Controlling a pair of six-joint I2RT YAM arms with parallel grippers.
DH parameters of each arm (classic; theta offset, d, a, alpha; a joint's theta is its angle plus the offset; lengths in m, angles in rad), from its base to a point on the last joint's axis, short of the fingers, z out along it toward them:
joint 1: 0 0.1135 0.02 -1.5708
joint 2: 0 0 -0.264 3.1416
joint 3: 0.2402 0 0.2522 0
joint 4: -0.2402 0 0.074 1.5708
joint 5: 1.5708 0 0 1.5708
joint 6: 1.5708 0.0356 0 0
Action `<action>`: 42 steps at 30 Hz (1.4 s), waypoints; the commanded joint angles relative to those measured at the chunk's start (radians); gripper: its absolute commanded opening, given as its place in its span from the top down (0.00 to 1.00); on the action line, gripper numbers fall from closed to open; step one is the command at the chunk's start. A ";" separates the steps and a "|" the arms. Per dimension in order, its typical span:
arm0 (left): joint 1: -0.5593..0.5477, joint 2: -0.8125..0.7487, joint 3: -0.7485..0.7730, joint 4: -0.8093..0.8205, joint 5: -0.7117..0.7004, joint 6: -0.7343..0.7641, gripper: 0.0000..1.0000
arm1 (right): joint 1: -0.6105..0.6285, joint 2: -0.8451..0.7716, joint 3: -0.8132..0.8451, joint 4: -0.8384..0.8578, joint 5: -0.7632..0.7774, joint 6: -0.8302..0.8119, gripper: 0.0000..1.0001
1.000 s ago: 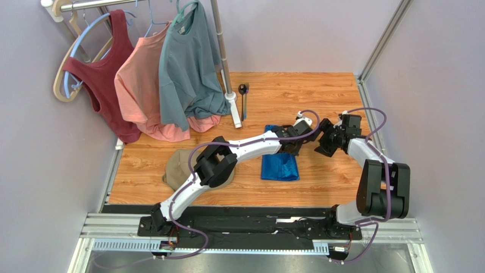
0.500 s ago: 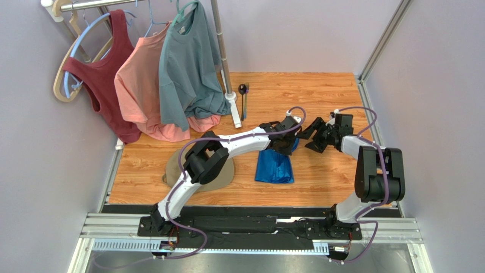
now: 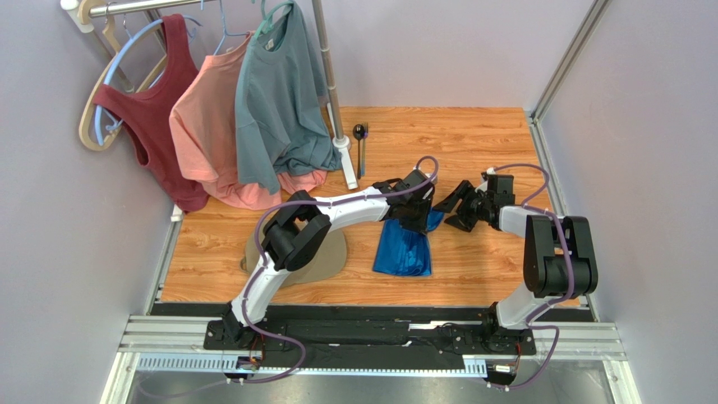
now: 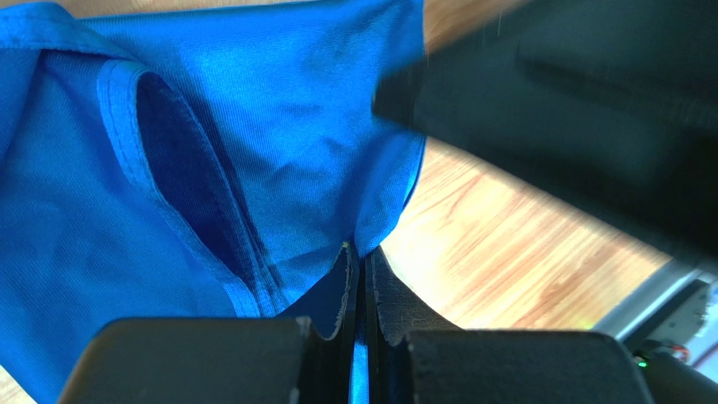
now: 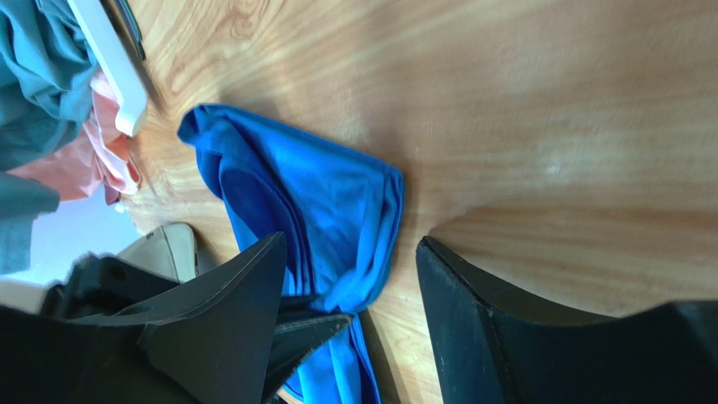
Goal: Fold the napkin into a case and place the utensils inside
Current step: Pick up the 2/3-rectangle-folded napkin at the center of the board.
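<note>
The napkin (image 3: 404,250) is a bright blue cloth, bunched and partly folded on the wooden table (image 3: 472,135). My left gripper (image 3: 419,216) is shut on its far right edge; in the left wrist view a strip of blue cloth (image 4: 253,126) shows between the closed fingertips (image 4: 364,252). My right gripper (image 3: 455,209) is open just right of that spot, low over the table. In its wrist view the jaws (image 5: 352,240) stand wide on either side of the napkin's (image 5: 329,194) corner without touching it. The dark spoon (image 3: 358,132) and the fork (image 3: 364,153) lie together at the back.
A clothes rack at the back left holds a maroon top (image 3: 160,101), a pink shirt (image 3: 206,126) and a grey-teal T-shirt (image 3: 278,93). Its white foot (image 3: 347,167) lies beside the utensils. A tan cap (image 3: 253,248) sits under my left arm's elbow.
My left gripper closed on the napkin's edge and drew it leftward. My right gripper followed to the left, towards the cloth, with its jaws a little narrower.
</note>
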 commanded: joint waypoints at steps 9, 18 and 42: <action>0.007 -0.091 0.007 0.065 0.056 -0.045 1.00 | 0.013 -0.043 -0.045 0.089 -0.006 0.010 0.45; 0.007 -0.078 0.028 0.064 0.068 -0.048 1.00 | 0.013 -0.046 -0.102 0.195 -0.052 0.104 0.53; 0.007 -0.038 0.091 0.038 0.088 -0.017 1.00 | 0.036 -0.102 -0.146 0.180 -0.120 0.205 0.62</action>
